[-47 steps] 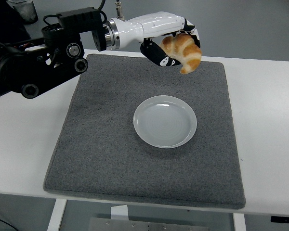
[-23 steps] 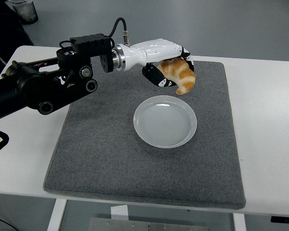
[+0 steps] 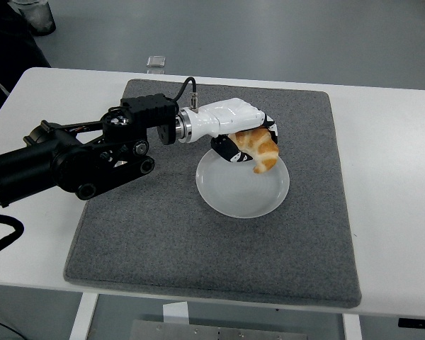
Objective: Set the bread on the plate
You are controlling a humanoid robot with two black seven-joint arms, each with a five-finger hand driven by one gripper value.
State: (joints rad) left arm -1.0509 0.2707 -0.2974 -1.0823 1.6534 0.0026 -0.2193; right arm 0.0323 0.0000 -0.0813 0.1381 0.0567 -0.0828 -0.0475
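The left hand (image 3: 244, 138) sits just above the middle of the frame, its white-shelled palm and black fingers wrapped around the bread (image 3: 260, 147), a golden croissant with darker brown ridges. The grasp is closed on it: the croissant hangs from under the palm with its lower tip pointing down toward the plate (image 3: 234, 195).

The croissant overlaps the plate's upper rim in the picture (whether it touches the plate's surface cannot be told from this view). The plate itself is white, round and shallow, lying a little right of the centre of a grey mat (image 3: 149, 234), which covers most of the white table (image 3: 389, 177).

The left arm (image 3: 78, 163) comes in from the left edge as a bulky black linkage, crossing the mat's upper left part, and a thin black cable loops up at the wrist where the black arm meets the white hand.

At the top of the frame, just beyond the table's far edge, a small clear object (image 3: 155, 61) shows against the grey floor.
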